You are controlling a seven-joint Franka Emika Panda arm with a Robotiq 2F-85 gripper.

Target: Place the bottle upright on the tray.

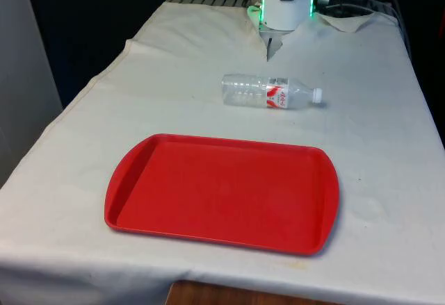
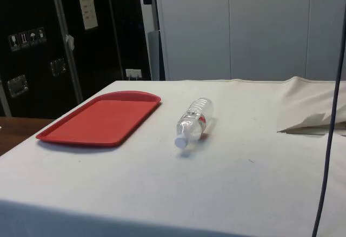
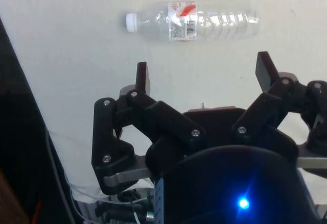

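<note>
The bottle (image 1: 270,92) lies on its side on the cloth (image 1: 375,145), beyond the far edge of the red tray (image 1: 222,192) and apart from it, its white cap (image 1: 317,96) pointing to the front view's right. The gripper (image 3: 203,73) hangs above the cloth with its fingers (image 3: 142,77) spread wide and nothing between them. The bottle lies ahead of the fingertips, apart from them, its length running across the gap.

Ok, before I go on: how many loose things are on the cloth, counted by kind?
Bottle: 1, clear plastic with a white cap, lying on its side
Tray: 1, red, nothing on it
Total: 2
</note>
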